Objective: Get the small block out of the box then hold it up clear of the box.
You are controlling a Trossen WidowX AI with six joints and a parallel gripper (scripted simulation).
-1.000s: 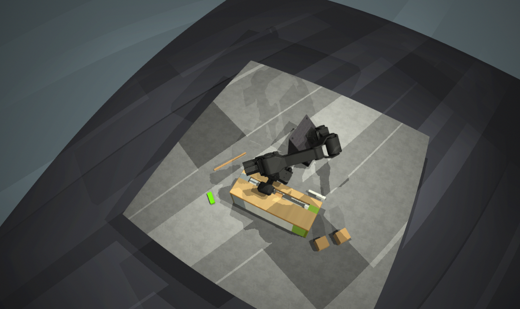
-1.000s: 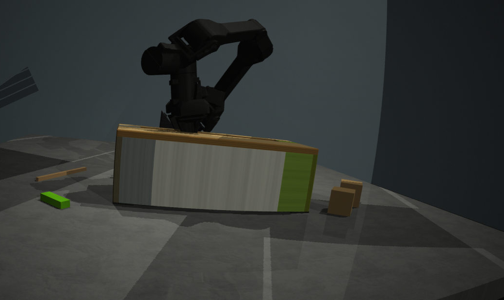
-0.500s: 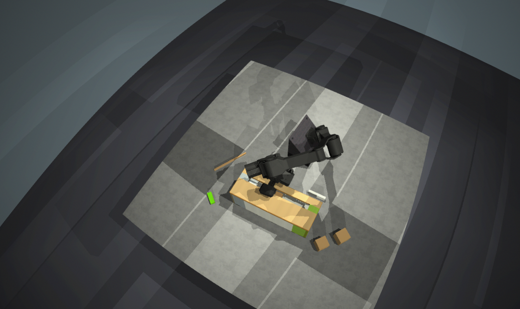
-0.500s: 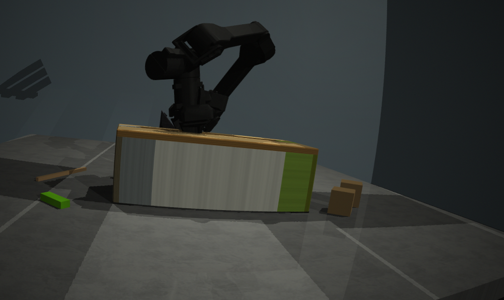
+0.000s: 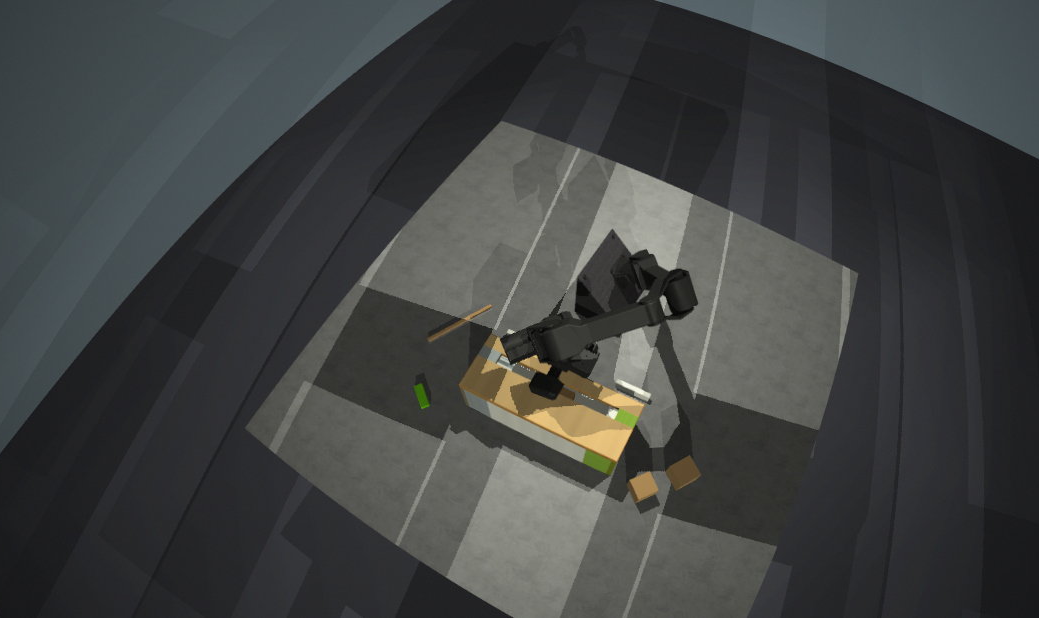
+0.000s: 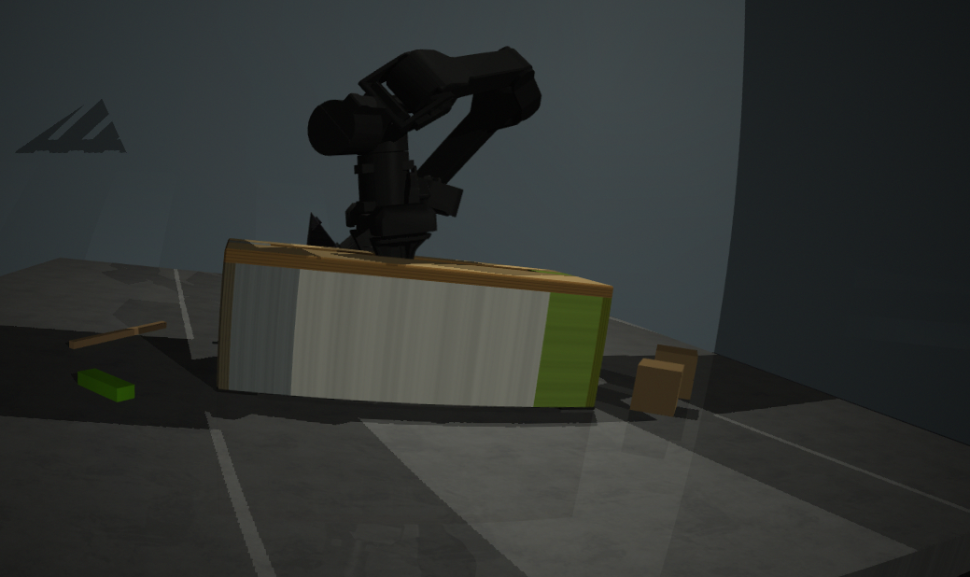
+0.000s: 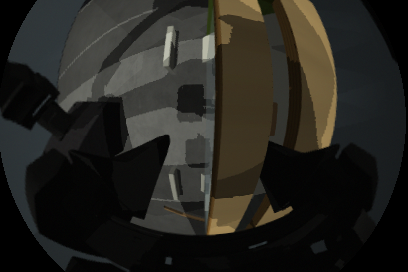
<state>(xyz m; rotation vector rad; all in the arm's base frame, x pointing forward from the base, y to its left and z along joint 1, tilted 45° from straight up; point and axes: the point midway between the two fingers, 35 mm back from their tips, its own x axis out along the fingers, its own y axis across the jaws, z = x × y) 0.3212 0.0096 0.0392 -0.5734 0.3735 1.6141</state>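
The box (image 5: 551, 404) has a tan wooden top, a pale back wall (image 6: 402, 344) and a green end (image 6: 570, 351). A long slot runs along its top. My gripper (image 5: 546, 383) is open and empty, pointing down at the box top near the slot's middle; it also shows in the exterior view (image 6: 387, 246). In the wrist view my fingers straddle the box's front top edge. A small dark square (image 7: 192, 99) shows by the clear front; I cannot tell if it is the block. The shelf is hidden.
A green bar (image 5: 421, 395) and a thin wooden stick (image 5: 459, 323) lie left of the box. Two tan cubes (image 5: 643, 486) (image 5: 683, 472) stand off its green end. A white bar (image 5: 632, 391) lies behind the box, near the arm's base (image 5: 603, 280).
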